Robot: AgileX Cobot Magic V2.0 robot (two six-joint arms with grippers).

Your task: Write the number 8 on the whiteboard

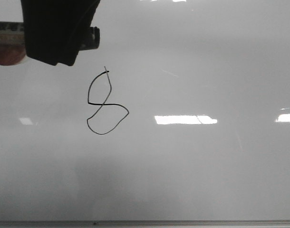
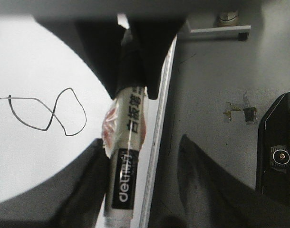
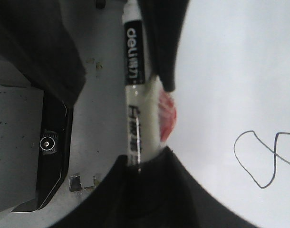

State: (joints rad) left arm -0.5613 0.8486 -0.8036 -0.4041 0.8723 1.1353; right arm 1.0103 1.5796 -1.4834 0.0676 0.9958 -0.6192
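The number 8 is a thin black two-loop line on the left half of the whiteboard. It also shows in the left wrist view and, cut off by the frame's edge, in the right wrist view. A white marker with a black label lies over the board's edge. My right gripper is shut on its far part. My left gripper is open, with the marker between its fingers and against one of them. In the front view a black gripper body hangs at the top left, beside the marker.
The board's thin grey frame runs beside the marker, and its near edge lies along the bottom of the front view. Beyond it is a grey table with tape scraps and a black device with a round button.
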